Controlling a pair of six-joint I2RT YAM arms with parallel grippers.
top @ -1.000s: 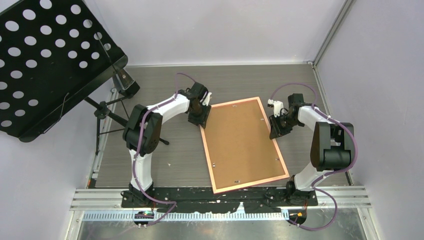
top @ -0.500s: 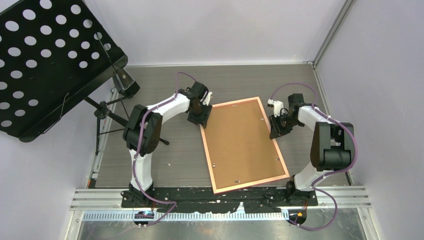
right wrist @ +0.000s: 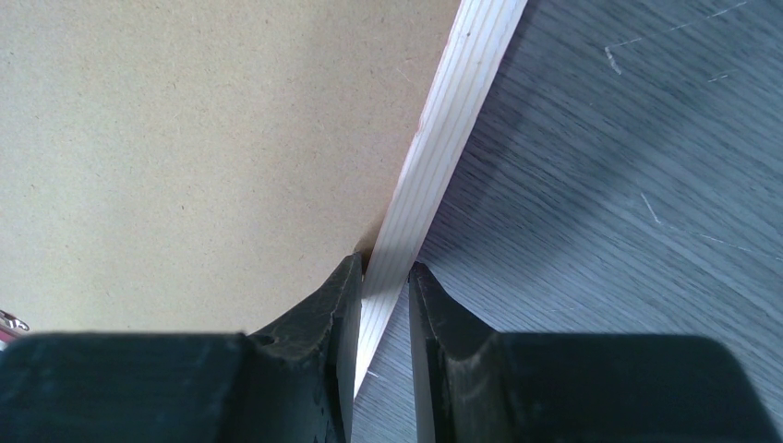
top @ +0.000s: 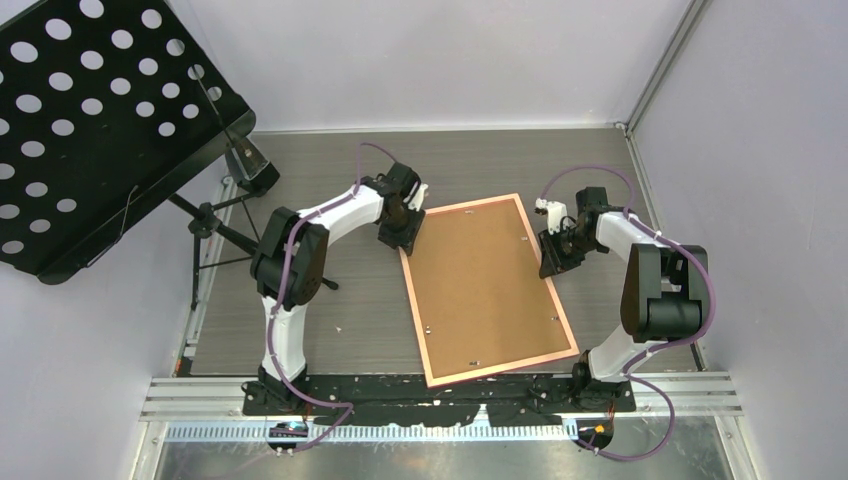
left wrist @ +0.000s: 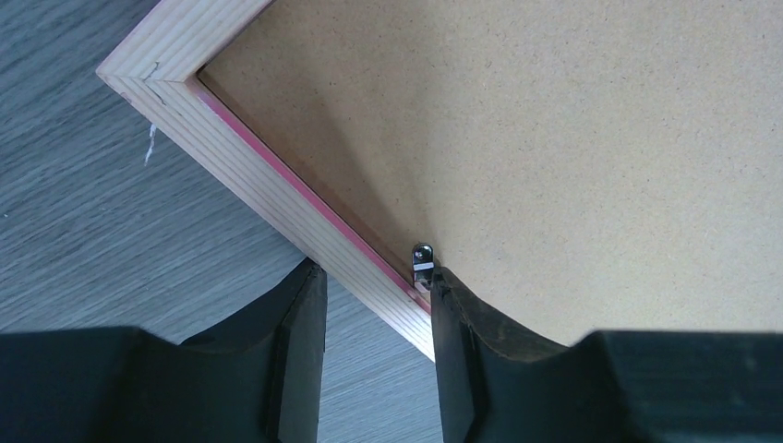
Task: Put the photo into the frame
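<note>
The frame (top: 500,367) lies face down on the table, its brown board back (top: 485,285) up. The photo is hidden. My left gripper (top: 403,240) is at the frame's far left corner. In the left wrist view its open jaws (left wrist: 375,272) straddle the pink-edged rail (left wrist: 249,166). The right fingertip (left wrist: 452,305) rests on the board beside a small metal clip (left wrist: 422,260), and the left fingertip stands off the rail over the table. My right gripper (top: 551,266) is shut on the frame's right rail (right wrist: 462,83), one finger each side (right wrist: 385,264).
A black perforated music stand (top: 90,130) on tripod legs (top: 215,225) stands at the far left, close to the left arm's elbow. Grey walls close in the table at the back and right. A metal rail runs along the near edge (top: 440,400).
The left arm's elbow and wrist have shifted slightly to the right at the frame's corner. The frame and the right arm have not moved.
</note>
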